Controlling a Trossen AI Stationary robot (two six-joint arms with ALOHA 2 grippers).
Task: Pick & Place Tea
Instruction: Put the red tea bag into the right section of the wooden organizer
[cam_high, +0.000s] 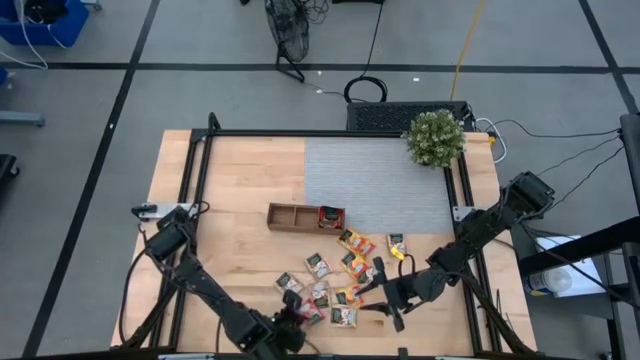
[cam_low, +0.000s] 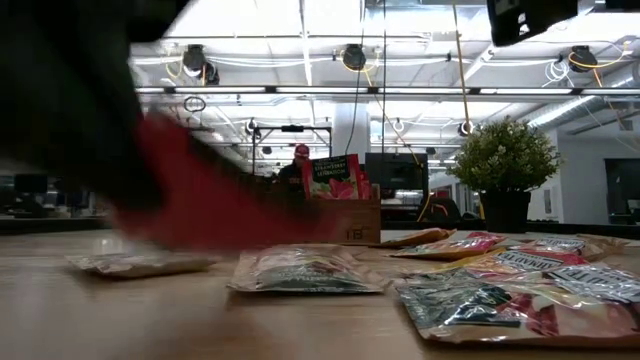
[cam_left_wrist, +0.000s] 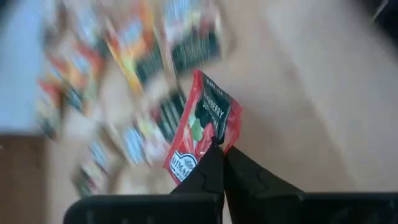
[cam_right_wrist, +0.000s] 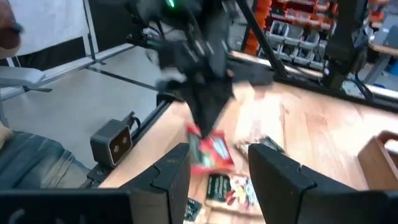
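**A:** What is the left arm holding?

**B:** The left gripper (cam_left_wrist: 217, 149) has its two dark fingers pinched together on a flat, glossy red foil tea sachet with a dark printed label (cam_left_wrist: 202, 134). It grips one edge, and the sachet stands up off the wood, tilted. From above, that gripper (cam_high: 292, 322) sits at the near edge of the table, at the left end of the scattered pile of small square sachets in red, orange and green-and-white (cam_high: 345, 275).

**A:** And the surface?

**B:** A pale wooden tabletop (cam_high: 230, 240), smooth with a fine grain. A grey ribbed mat (cam_high: 375, 180) covers the far right part. The long brown wooden tray with three compartments (cam_high: 300, 216) lies just off the mat's near left corner. One red sachet (cam_high: 329, 214) stands in its right-hand compartment, and the other two show bare wood.

**A:** Any room to move?

**B:** Open wood lies left of the pile and between pile and tray. A black metal frame (cam_high: 200, 180) runs along the table's edges. A small green potted plant (cam_high: 435, 137) stands at the far right corner.

**A:** The right arm?

**B:** It reaches in low from the right, elbow bent. The right gripper (cam_high: 385, 297) hangs over the pile's right side with its fingers parted and nothing between them.
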